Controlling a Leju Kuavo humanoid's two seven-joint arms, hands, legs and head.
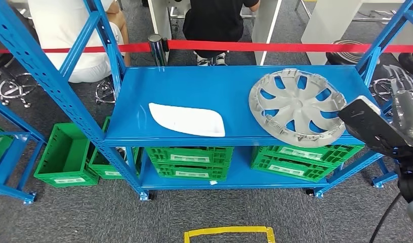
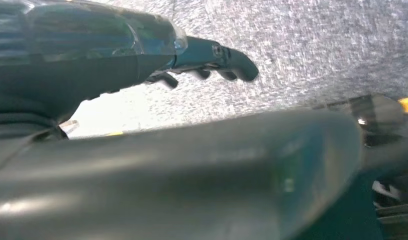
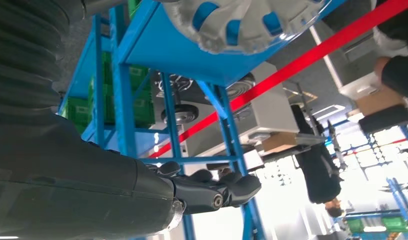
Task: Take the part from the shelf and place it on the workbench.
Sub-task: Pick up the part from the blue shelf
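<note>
The hubcap (image 1: pixel 297 107) lies flat on the right end of the blue shelf (image 1: pixel 194 91), its near rim hanging a little over the front edge. A flat white panel (image 1: pixel 188 119) lies well apart from it, toward the middle of the same shelf.

The right robot hand (image 3: pixel 212 192) is out beside the shelf's right end, fingers loosely curled and holding nothing, not yet touching the part. The left robot hand (image 2: pixel 212 60) hangs over grey carpet, fingers partly bent, empty as well.

The hubcap looks like thin moulded plastic: probably light, fairly stiff across the disc but springy at the spokes, with a smooth, slippery painted face. The overhanging rim looks like the best place to grip, thumb above and fingers beneath. The spoke openings offer a second purchase. Squeezing hard risks cracking a spoke.
</note>
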